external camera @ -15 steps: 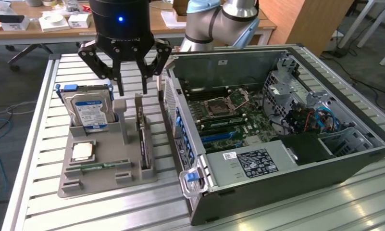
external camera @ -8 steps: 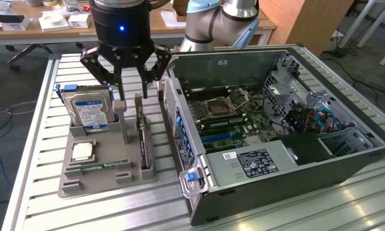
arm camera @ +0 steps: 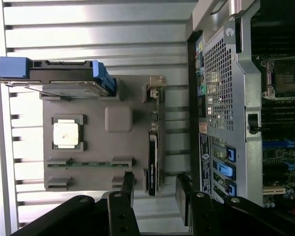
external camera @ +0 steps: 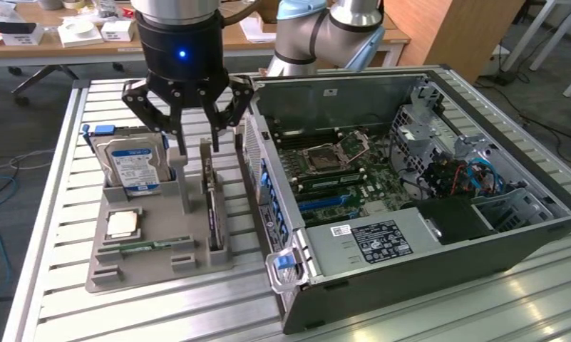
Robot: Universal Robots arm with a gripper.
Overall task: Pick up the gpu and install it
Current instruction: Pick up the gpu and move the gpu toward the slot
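The gpu (external camera: 212, 206) stands on its edge in a slot at the right side of the grey holder (external camera: 157, 269), a thin black card with a metal bracket at its far end. In the wrist view the gpu (arm camera: 153, 153) runs edge-on along the holder (arm camera: 100, 145). My gripper (external camera: 197, 141) hangs open well above the card's middle, one finger on each side of its line, touching nothing. In the wrist view the gripper (arm camera: 154, 189) straddles the card's line, with a gap on both sides.
A silver hard drive (external camera: 131, 165) with a blue-white label stands at the holder's far left. A CPU (external camera: 123, 224) and a green RAM stick (external camera: 154, 246) lie on the holder. The open computer case (external camera: 428, 235) with its motherboard (external camera: 338, 171) sits close to the exterior view's right.
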